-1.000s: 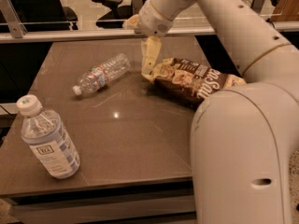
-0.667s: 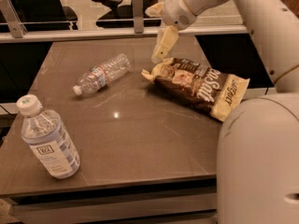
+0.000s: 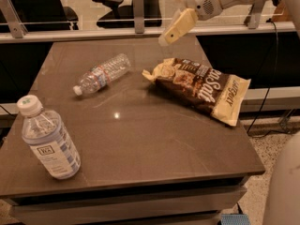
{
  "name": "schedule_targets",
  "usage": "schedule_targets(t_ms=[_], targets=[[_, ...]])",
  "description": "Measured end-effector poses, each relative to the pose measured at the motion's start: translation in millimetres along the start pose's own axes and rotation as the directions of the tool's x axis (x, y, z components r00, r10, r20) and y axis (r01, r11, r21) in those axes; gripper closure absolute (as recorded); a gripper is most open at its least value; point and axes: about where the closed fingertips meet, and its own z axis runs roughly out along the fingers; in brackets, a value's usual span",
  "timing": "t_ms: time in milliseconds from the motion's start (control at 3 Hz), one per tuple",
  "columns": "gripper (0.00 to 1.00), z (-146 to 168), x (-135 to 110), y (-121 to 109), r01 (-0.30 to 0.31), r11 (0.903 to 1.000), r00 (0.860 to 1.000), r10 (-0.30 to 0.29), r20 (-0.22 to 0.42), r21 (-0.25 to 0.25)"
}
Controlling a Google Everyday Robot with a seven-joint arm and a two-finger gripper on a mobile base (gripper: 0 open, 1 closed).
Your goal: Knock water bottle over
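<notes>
Down and left of the gripper (image 3: 177, 28), well apart from it, the water bottle (image 3: 103, 74) lies on its side on the table (image 3: 150, 144). A chip bag (image 3: 201, 86) lies below the gripper. It hangs over the table's far edge, holding nothing, fully open.

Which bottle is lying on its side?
The slim water bottle with the red-blue band; the wider bottle stands front-left. The gripper hangs raised behind the chip bag.
</notes>
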Motion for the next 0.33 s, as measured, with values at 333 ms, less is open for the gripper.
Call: schedule_targets(t_ms=[333], targets=[[0.00,2.1,1.1,1.0,-0.006,1.0000,1.000,0.006,0.002,-0.003]])
